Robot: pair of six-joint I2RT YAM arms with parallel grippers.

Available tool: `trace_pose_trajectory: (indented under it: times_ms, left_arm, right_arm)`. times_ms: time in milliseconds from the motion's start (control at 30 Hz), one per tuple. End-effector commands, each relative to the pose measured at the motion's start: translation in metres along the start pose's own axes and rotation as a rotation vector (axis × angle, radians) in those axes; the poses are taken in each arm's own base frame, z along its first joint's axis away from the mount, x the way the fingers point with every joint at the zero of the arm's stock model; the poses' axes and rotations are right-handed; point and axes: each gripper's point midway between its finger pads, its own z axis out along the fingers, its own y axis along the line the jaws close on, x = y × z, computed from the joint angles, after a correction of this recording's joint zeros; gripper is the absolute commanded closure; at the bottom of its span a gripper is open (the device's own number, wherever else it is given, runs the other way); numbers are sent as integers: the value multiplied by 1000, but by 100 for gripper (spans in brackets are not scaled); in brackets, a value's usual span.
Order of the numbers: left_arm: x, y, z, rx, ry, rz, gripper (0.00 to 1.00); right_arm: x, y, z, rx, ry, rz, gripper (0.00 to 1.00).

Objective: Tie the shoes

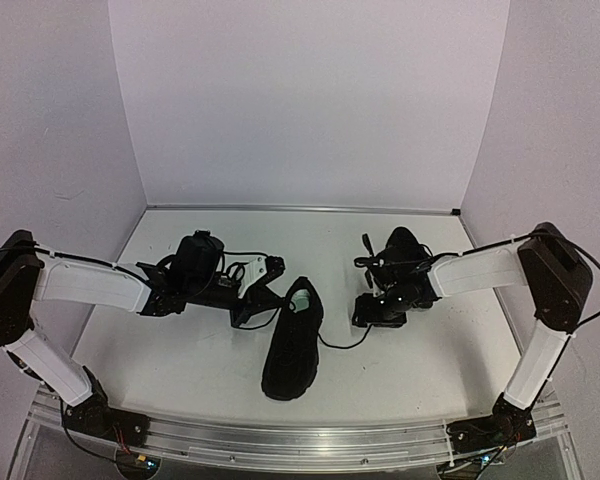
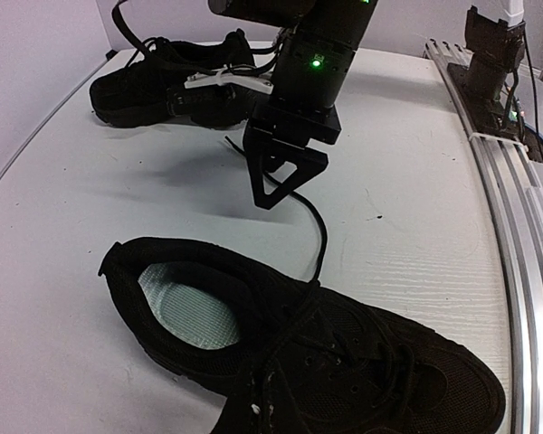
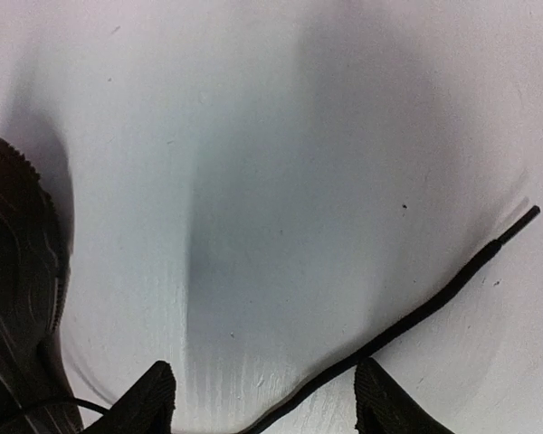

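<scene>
Matte black shoe — thin round lace | right gripper spread astride it | left gripper: cannot tell

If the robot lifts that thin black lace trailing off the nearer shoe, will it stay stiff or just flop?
Likely floppy: the lace lies in a loose curve across the table. It looks thin and light, so it may slip between the right arm's fingers, open either side of it. Its capped tip seems stiffer.

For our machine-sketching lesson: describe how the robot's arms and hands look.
The left arm and right arm have white tube sections, bulky black joints and thin black cables. The right hand is black, with triangular frame fingers and a green light.
</scene>
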Motion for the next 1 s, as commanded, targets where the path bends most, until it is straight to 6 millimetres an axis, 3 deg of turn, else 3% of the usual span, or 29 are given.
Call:
trace_pose_trajectory:
  times_ms: [0,233,400,467,500,633,800,967]
  left_arm:
    - [-25,9,-1,-36,-59,51,100]
    - [-23,11,-1,-44,-45,58,100]
    - [-21,10,0,-41,-42,59,100]
    - [-21,10,0,-41,-41,62,100]
    - [-21,10,0,-41,-41,64,100]
    - [-20,10,-1,-46,-43,69,100]
    - [-19,7,-4,-46,-52,89,100]
    - [-20,6,-7,-57,-64,117,100]
  right_arm:
    - [38,-35,18,243,127,-105,45]
    - [56,-38,21,348,165,-186,61]
    - [60,-44,19,368,162,-179,86]
    - [53,-40,14,358,140,-176,98]
    - [49,-37,11,349,124,-174,100]
    - [12,-15,-12,306,4,-175,100]
    - [-46,23,-62,205,-188,-181,100]
    - [-106,91,-118,-5,-360,-235,100]
